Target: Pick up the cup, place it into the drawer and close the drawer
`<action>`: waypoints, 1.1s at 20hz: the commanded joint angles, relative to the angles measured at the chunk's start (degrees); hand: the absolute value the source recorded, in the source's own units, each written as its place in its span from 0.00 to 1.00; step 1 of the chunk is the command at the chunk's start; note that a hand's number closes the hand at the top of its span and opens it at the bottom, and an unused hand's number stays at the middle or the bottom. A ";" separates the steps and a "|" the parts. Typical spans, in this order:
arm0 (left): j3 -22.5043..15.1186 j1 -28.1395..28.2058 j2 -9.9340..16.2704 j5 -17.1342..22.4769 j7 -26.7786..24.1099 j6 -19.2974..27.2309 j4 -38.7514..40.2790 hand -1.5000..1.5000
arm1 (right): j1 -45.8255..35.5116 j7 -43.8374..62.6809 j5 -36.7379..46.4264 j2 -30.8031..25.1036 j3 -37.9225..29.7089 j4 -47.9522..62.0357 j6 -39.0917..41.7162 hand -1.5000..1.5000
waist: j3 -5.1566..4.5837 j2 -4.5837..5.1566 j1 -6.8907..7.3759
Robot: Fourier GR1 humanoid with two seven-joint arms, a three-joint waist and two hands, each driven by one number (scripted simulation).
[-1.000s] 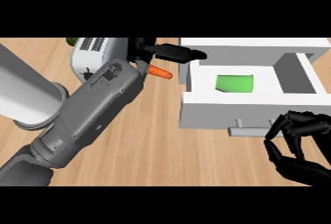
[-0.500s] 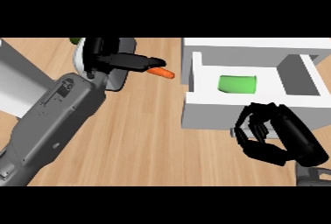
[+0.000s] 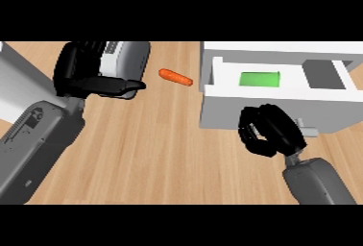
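The green square cup (image 3: pixel 260 79) sits inside the open white drawer (image 3: pixel 276 98), just up past the right hand (image 3: pixel 269 130), whose fingers are curled on nothing right at the drawer front. The left hand (image 3: pixel 92 77) rests open, a small orange carrot (image 3: pixel 175 77) off to its right.

Drawer (image 3: pixel 278 98) open at right of counter (image 3: pixel 156 158), cup (image 3: pixel 260 79) inside it. Carrot (image 3: pixel 175 77) lies on counter just left of drawer; toaster (image 3: pixel 124 57) further left, partly behind left hand (image 3: pixel 89 72). Right hand (image 3: pixel 269 130) at drawer's front, before handle (image 3: pixel 306 129).
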 commanded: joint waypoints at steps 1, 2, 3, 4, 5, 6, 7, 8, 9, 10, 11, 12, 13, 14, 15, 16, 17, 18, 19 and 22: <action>1.56 4.66 2.55 -0.35 0.83 -0.78 -5.63 0.00 | -6.30 -2.46 6.64 2.68 1.31 14.30 -6.45 1.00 | 0.04 0.00 -0.11; 1.37 6.83 2.60 -0.22 1.05 -1.35 -7.44 0.00 | -9.09 -3.99 6.36 2.82 0.28 17.95 -6.81 1.00 | 0.04 0.02 -0.05; 3.38 9.96 4.18 0.44 -2.34 -4.75 -5.81 0.00 | -9.36 -6.11 5.35 3.47 -1.21 21.63 -9.00 1.00 | 0.03 0.19 -0.01; 3.42 11.62 4.11 -0.09 -1.56 -3.94 -7.88 0.00 | -10.70 -5.92 6.24 4.19 -0.91 24.19 -8.93 1.00 | 0.03 0.06 -0.37; 4.67 10.87 6.55 1.83 1.93 -4.39 -11.02 0.00 | -12.18 -7.45 6.07 4.58 -2.44 29.06 -11.55 1.00 | 0.08 0.13 0.53; 4.89 12.82 5.70 0.11 -0.73 -5.48 -8.77 0.00 | -15.82 -7.33 5.86 5.63 -2.89 31.72 -10.13 1.00 | 0.03 0.15 -0.37; 6.69 10.60 5.71 1.13 -1.35 -7.94 -4.68 0.00 | -16.71 -10.43 5.77 5.67 -4.28 36.62 -13.73 1.00 | 0.05 0.46 -0.42; 4.43 13.52 4.10 -0.74 -1.98 -5.25 -8.47 0.00 | -18.82 -12.98 4.82 4.07 -6.17 40.07 -13.71 1.00 | 0.07 0.38 -0.05; 6.61 12.41 5.78 0.29 -1.46 -6.86 -7.70 0.00 | -22.01 -11.76 4.83 4.90 -6.88 43.21 -12.86 1.00 | 0.07 0.48 0.14; 5.96 15.91 5.60 0.38 -3.21 -7.52 -9.48 0.00 | -21.92 -13.95 4.25 3.42 -8.11 45.62 -13.89 1.00 | 0.09 0.65 1.08; 8.22 14.18 6.95 1.28 -3.03 -10.57 -5.52 0.00 | -26.14 -13.16 4.14 4.22 -8.37 47.63 -11.81 1.00 | 0.05 0.71 0.37; 6.95 13.22 6.24 1.13 -0.70 -9.19 -7.92 0.00 | -28.05 -14.48 3.51 3.44 -9.79 51.11 -11.89 1.00 | 0.10 0.81 0.82; 7.38 14.95 6.12 0.60 -3.32 -10.59 -7.01 0.00 | -28.45 -15.44 4.08 3.90 -9.79 53.85 -13.34 1.00 | 0.09 0.92 0.92; 7.88 13.46 6.76 1.16 -0.83 -10.33 -7.90 0.00 | -31.76 -14.75 3.56 4.27 -10.79 55.99 -12.24 1.00 | 0.10 0.87 0.94; 7.27 14.89 6.03 0.73 -1.61 -10.27 -8.42 0.00 | -31.21 -18.69 2.67 0.56 -12.18 57.47 -11.87 1.00 | 0.11 0.94 0.92; 7.13 16.16 6.38 -0.06 -2.79 -10.02 -9.69 0.00 | -33.47 -16.46 3.26 1.33 -12.48 59.69 -12.35 1.00 | 0.13 1.15 2.02; 7.43 15.69 5.55 -0.07 -3.12 -9.84 -8.03 0.00 | -36.27 -15.73 2.78 0.26 -13.33 60.95 -10.37 1.00 | 0.11 1.30 1.83; 8.23 14.30 7.14 1.53 -0.25 -11.24 -8.97 0.00 | -35.69 -16.83 2.27 0.68 -14.13 62.44 -12.26 1.00 | 0.17 1.45 2.17; 8.88 14.26 7.30 1.77 -1.50 -13.23 -7.05 0.00 | -37.80 -15.75 2.05 0.35 -14.32 63.34 -9.76 1.00 | 0.12 1.60 2.04; 7.59 14.14 4.62 0.69 -3.22 -12.54 -6.03 0.00 | -38.18 -17.82 1.16 -2.33 -15.58 64.78 -8.87 1.00 | 0.16 2.27 2.32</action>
